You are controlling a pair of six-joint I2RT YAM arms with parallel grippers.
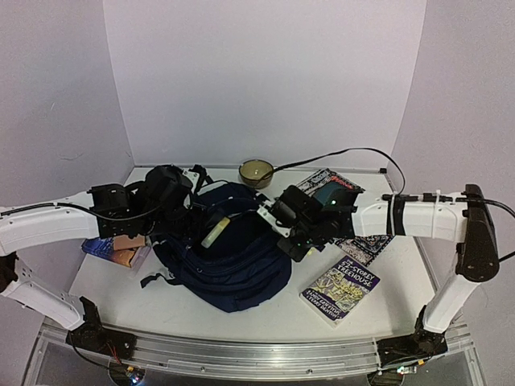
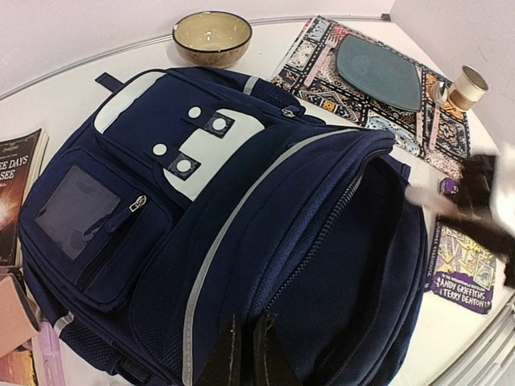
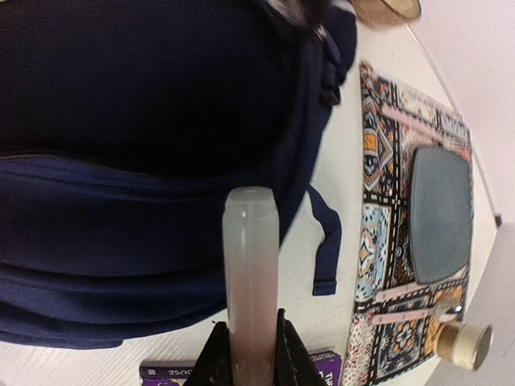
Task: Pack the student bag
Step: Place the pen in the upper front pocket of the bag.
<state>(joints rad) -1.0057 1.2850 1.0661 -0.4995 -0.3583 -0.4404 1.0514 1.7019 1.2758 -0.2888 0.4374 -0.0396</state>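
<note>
The student bag [image 1: 233,261], navy with a white patch [image 2: 161,121] and a grey-white stripe, lies in the middle of the table with its main compartment [image 2: 362,265] unzipped and gaping. My left gripper [image 2: 248,322] is shut on the fabric rim beside the zipper, at the bag's left side [image 1: 197,211]. My right gripper [image 3: 250,320] is shut on a pale translucent tube [image 3: 252,273]. The tube points at the bag's side and hangs above the table just to the right of the opening. In the left wrist view that tube [image 2: 426,197] is only a blur.
A tan bowl [image 1: 256,172] stands behind the bag. A patterned placemat [image 1: 362,245] at the right carries a blue-grey plate [image 2: 378,72], pink cutlery and a small cup [image 2: 468,84]. A purple book [image 1: 342,288] lies front right. Other books [image 1: 117,249] lie at the left.
</note>
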